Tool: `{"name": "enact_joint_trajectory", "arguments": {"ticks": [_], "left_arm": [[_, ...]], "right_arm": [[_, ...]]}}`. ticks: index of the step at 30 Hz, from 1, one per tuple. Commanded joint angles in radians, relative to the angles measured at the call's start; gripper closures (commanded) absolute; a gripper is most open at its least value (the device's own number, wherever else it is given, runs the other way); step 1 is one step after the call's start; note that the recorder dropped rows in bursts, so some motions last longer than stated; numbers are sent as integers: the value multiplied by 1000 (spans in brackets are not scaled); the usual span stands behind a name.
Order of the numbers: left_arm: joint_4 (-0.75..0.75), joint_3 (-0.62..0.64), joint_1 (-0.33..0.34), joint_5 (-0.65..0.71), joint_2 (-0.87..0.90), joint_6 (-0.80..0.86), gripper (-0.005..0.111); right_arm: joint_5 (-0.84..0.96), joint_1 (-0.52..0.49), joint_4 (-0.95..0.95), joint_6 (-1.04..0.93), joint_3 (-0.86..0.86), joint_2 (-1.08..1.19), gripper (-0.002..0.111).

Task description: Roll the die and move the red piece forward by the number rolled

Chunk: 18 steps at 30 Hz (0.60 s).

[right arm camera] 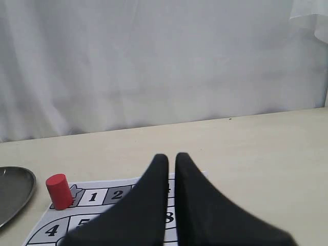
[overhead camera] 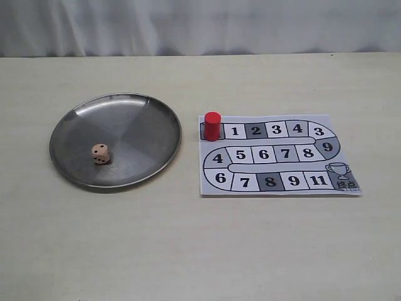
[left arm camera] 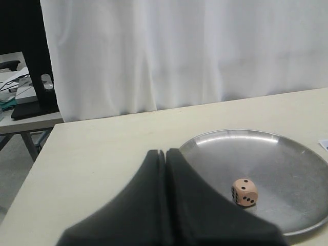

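The pale wooden die rests in the near-left part of a round metal plate. In the left wrist view the die shows two pips on top and three on a side. The red piece stands upright on the start square, left of square 1, on the paper board. My left gripper is shut and empty, hovering short of the plate's rim. My right gripper is shut with a thin slit between its fingers, above the board, with the red piece off to one side. Neither gripper appears in the exterior view.
Plate and board lie side by side on a pale tabletop, plate on the left, board on the right. A white curtain hangs behind the table. A side table with clutter stands beyond the table's edge in the left wrist view.
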Motion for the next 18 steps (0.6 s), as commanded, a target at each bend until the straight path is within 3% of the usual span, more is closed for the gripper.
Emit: {"name": "enact_joint_trajectory", "arguments": {"ticks": [1, 10, 14, 18], "left_arm": [[0, 2, 3, -8, -3, -1, 107], [0, 2, 3, -8, -3, -1, 107], [0, 2, 3, -8, -3, -1, 107], [0, 2, 3, -8, -3, -1, 107]], "right_arm": [[-1, -6, 4, 0, 3, -6, 104], [-16, -6, 4, 0, 3, -6, 104], [-222, -6, 71, 14, 3, -6, 104], [-442, 2, 317, 167, 3, -6, 104]]}}
